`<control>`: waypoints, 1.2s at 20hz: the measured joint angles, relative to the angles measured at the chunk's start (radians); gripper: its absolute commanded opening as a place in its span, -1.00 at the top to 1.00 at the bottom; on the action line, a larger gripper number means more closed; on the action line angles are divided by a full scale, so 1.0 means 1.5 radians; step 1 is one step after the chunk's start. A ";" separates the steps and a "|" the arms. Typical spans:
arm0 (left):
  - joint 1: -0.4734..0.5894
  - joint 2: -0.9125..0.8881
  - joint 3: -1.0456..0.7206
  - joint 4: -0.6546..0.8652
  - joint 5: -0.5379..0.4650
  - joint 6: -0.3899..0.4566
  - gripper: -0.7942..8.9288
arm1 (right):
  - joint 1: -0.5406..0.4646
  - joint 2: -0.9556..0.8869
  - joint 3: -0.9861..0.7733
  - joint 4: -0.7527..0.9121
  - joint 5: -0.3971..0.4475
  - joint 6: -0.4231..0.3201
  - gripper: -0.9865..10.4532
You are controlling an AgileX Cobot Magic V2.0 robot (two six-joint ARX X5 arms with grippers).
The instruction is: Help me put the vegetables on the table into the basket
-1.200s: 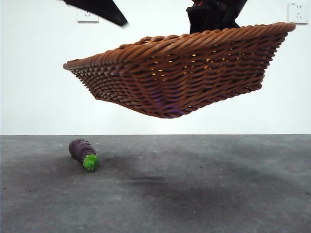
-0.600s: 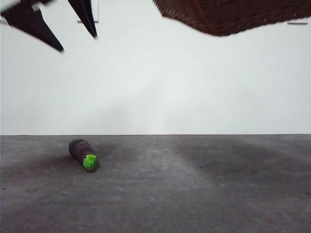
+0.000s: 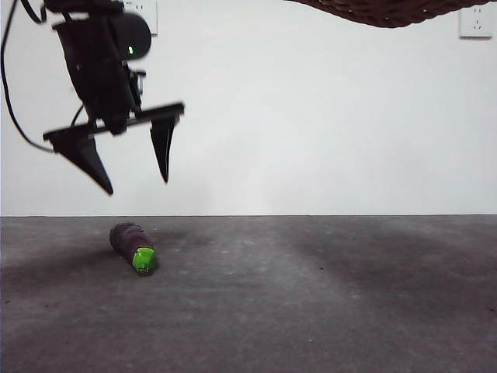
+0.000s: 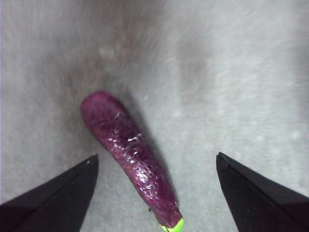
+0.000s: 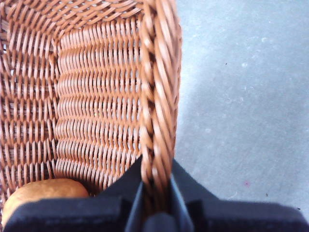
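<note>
A dark purple eggplant (image 3: 132,245) with a green stem lies on the grey table (image 3: 311,295) at the left. My left gripper (image 3: 133,179) hangs open above it; in the left wrist view the eggplant (image 4: 128,152) lies between the spread jaws, below them. My right gripper (image 5: 155,193) is shut on the braided rim of the brown wicker basket (image 5: 96,96) and holds it high; only the basket's underside (image 3: 388,11) shows at the top of the front view. A brown potato (image 5: 41,193) lies inside the basket. The yellow vegetable is out of view.
A white wall with power sockets (image 3: 475,22) stands behind the table.
The basket has risen almost out of the front view. My left gripper has come down from the top left corner to just above the eggplant, jaws spread.
</note>
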 measured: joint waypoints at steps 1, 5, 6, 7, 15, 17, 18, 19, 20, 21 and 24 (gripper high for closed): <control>0.002 0.017 0.001 -0.007 0.000 -0.005 0.00 | 0.000 0.000 0.000 -0.002 0.000 -0.003 0.85; 0.006 0.060 0.001 -0.024 -0.010 -0.017 0.00 | 0.000 0.000 0.000 -0.006 0.000 -0.013 0.84; 0.006 0.065 0.001 -0.018 -0.010 -0.017 0.00 | 0.000 0.000 0.000 -0.006 0.000 -0.016 0.85; 0.006 0.067 0.001 -0.013 -0.010 -0.017 0.00 | 0.000 0.000 0.000 -0.007 0.000 -0.018 0.85; 0.006 0.110 0.001 -0.003 -0.010 -0.029 0.42 | 0.000 0.000 0.000 -0.023 0.000 -0.030 0.84; 0.006 0.109 0.001 -0.004 -0.010 -0.029 0.73 | 0.000 0.000 0.000 -0.023 0.000 -0.033 0.85; 0.006 0.109 0.001 -0.004 -0.010 -0.029 0.84 | 0.000 0.000 0.000 -0.023 0.000 -0.034 0.85; 0.006 0.109 0.001 -0.004 -0.008 -0.029 0.85 | 0.000 0.000 0.000 -0.023 0.000 -0.035 0.84; 0.006 0.109 0.001 -0.004 -0.007 -0.029 0.85 | 0.000 0.000 0.000 -0.023 0.000 -0.035 0.85; 0.006 0.109 0.001 -0.004 -0.007 -0.028 0.85 | 0.000 0.000 0.000 -0.023 0.000 -0.035 0.85; 0.006 0.109 0.001 -0.004 0.032 -0.004 0.85 | 0.000 0.000 0.000 -0.023 0.000 -0.035 0.85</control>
